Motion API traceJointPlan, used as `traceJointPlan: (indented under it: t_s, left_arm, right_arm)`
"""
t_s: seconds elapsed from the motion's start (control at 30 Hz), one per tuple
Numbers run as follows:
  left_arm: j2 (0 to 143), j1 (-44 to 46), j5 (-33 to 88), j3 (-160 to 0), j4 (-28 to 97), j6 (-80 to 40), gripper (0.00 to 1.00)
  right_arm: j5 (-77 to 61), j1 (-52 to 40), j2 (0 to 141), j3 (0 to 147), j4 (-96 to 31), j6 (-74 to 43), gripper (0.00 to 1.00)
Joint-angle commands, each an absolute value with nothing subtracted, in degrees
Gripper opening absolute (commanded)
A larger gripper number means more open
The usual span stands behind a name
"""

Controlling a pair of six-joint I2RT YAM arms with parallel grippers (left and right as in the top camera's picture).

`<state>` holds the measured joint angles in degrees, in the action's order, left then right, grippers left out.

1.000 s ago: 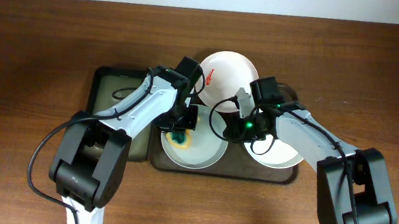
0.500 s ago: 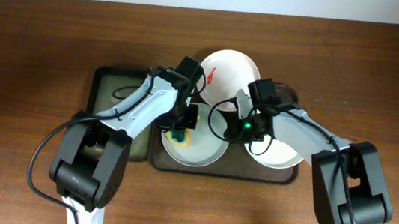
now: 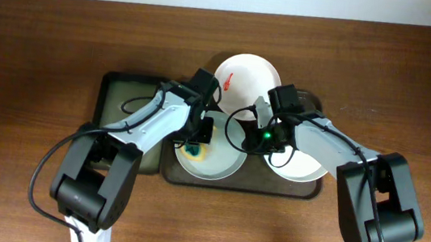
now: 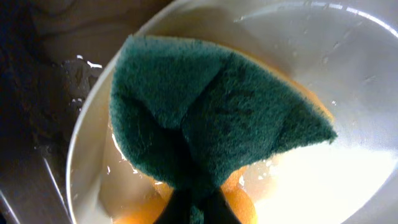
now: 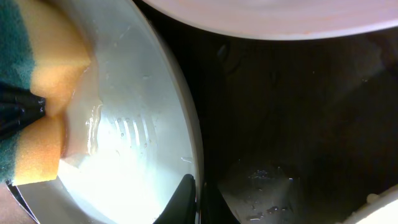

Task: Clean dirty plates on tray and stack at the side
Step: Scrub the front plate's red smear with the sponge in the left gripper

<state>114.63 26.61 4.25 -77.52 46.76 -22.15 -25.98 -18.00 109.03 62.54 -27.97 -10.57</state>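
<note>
The pale bluish-green plate lies wet in the front left of the dark brown tray. My left gripper is shut on a green and yellow sponge pressed on the plate's left part; the left wrist view shows the sponge on the wet plate. My right gripper is shut on this plate's right rim. A white plate with a red smear leans at the tray's back. Another white plate lies at the right, partly under my right arm.
A smaller black tray stands left of the brown tray, partly under my left arm. Brown wooden table lies all round. In the right wrist view the wet dark tray floor and the back plate's rim show.
My left gripper has shifted the sponge slightly on the bluish-green plate. My right gripper has stayed on the rim.
</note>
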Motion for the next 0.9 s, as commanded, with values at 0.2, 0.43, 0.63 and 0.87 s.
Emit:
traceJointPlan:
  t_s: [0.2,0.43,0.63,0.87]
  left_arm:
    - [116.57,26.15,6.98,-66.59,35.75,-22.72,0.0]
    - [116.57,26.15,19.86,-63.46,30.61,-22.72,0.0]
    - [116.57,26.15,28.4,-63.46,29.93,-22.7,0.0]
    - [116.57,26.09,40.97,-63.48,23.31,-22.68,0.0]
  right_arm:
    - [-27.2,-18.0,110.0,61.71,-28.25,-9.5,0.04]
    - [-27.22,-18.04,110.0,61.71,-28.47,-9.47,0.04]
    - [-27.22,-18.06,110.0,61.71,-28.49,-9.47,0.04]
    - [-27.22,-18.04,110.0,61.71,-28.49,-9.47,0.04]
